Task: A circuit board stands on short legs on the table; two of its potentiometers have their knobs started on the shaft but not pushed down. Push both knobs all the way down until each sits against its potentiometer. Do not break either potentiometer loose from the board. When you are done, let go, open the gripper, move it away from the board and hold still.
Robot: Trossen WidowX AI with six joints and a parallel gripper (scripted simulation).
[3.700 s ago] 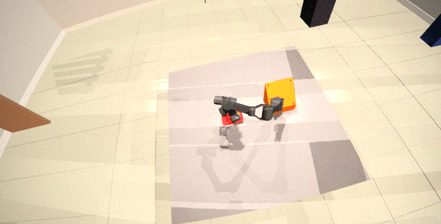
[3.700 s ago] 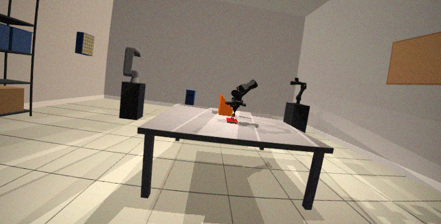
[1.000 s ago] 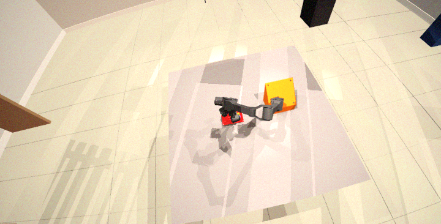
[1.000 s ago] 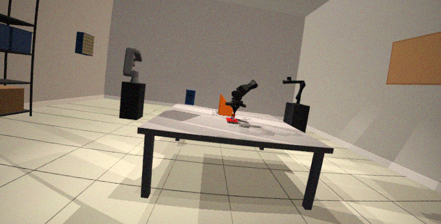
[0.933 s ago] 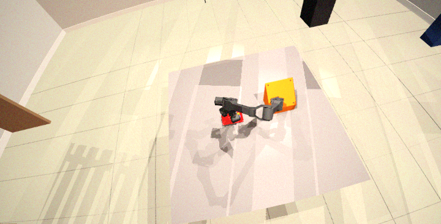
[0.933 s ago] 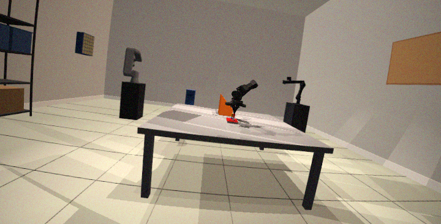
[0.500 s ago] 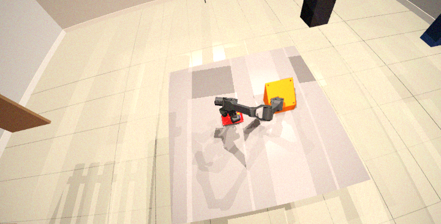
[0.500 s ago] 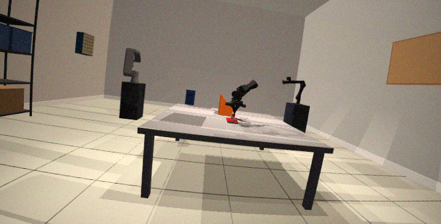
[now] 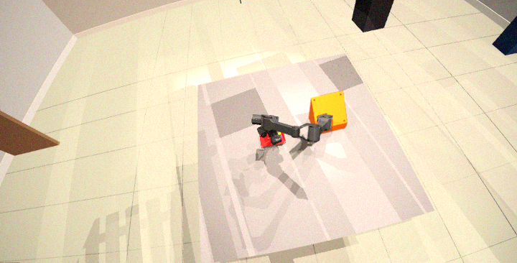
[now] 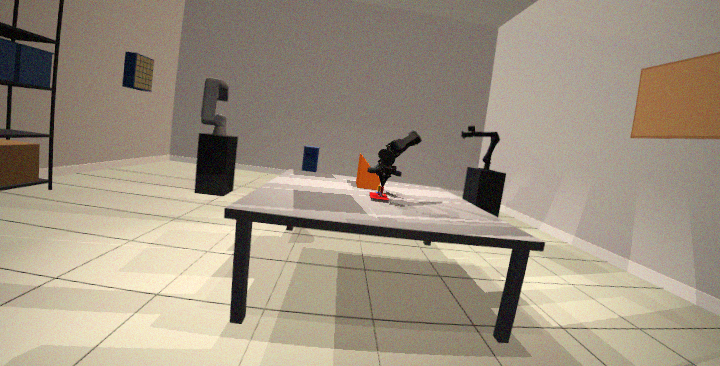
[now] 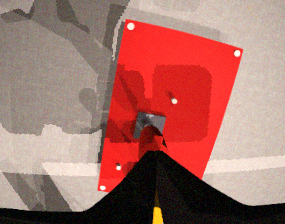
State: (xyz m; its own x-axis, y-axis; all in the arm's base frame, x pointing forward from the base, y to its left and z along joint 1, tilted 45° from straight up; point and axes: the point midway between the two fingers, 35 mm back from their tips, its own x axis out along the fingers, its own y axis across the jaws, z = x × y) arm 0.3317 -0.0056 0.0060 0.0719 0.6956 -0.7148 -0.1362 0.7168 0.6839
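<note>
The red circuit board (image 9: pixel 267 143) (image 10: pixel 372 195) (image 11: pixel 223 75) stands on the table. In the wrist view a grey potentiometer (image 11: pixel 158 120) sits near its middle, with a red knob (image 11: pixel 149 141) rising from it toward the camera. My gripper (image 10: pixel 382 189) (image 11: pixel 154 157) is shut, holding nothing, its fingertips at the top end of the red knob. Whether they touch it I cannot tell. A yellow part (image 9: pixel 278 133) (image 11: pixel 158 216), likely the other knob, shows beside the arm and, in the wrist view, behind the fingers. Its potentiometer and the gap under each knob are hidden.
The arm reaches over the board from its base beside a large yellow-orange block (image 9: pixel 329 108) (image 10: pixel 365 174). Small white posts (image 11: pixel 174 101) (image 11: pixel 118 167) stand on the board near the red knob. Shadows of the arm cross the board and table.
</note>
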